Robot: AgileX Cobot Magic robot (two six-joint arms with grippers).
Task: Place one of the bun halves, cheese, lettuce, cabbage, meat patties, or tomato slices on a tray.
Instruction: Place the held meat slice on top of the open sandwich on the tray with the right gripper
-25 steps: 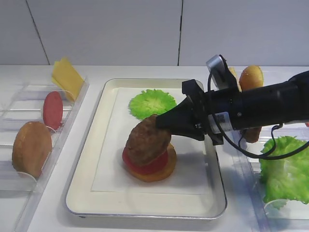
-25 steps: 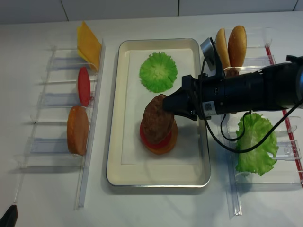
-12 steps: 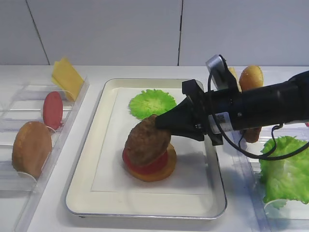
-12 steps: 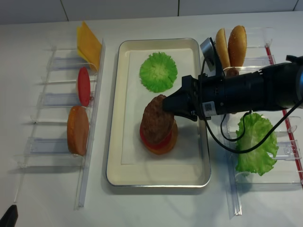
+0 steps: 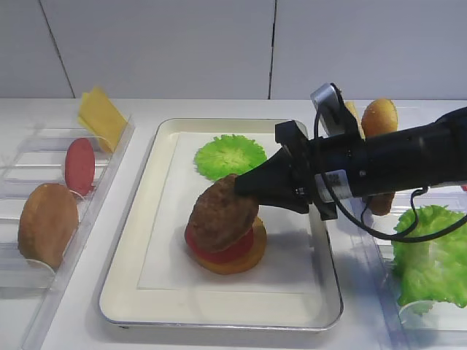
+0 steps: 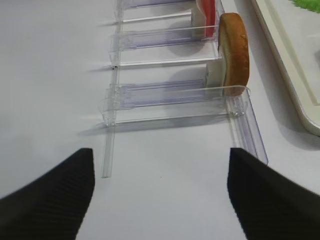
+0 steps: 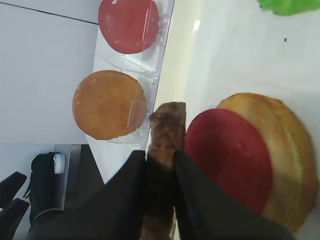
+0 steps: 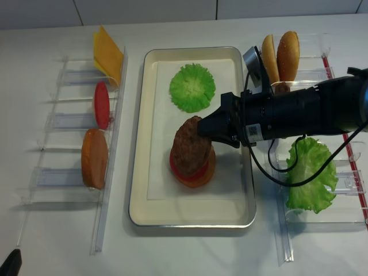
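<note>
The black right gripper is clamped on the edge of a dark brown round meat patty, which hangs tilted, its lower rim touching the red tomato slice on the tan bun half inside the silver metal tray

one tray, two tomato slices, four bun halves

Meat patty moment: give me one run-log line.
right pincer: shut on meat patty | patty: tilted over tomato slice and bun half | tray: stack inside
</note>
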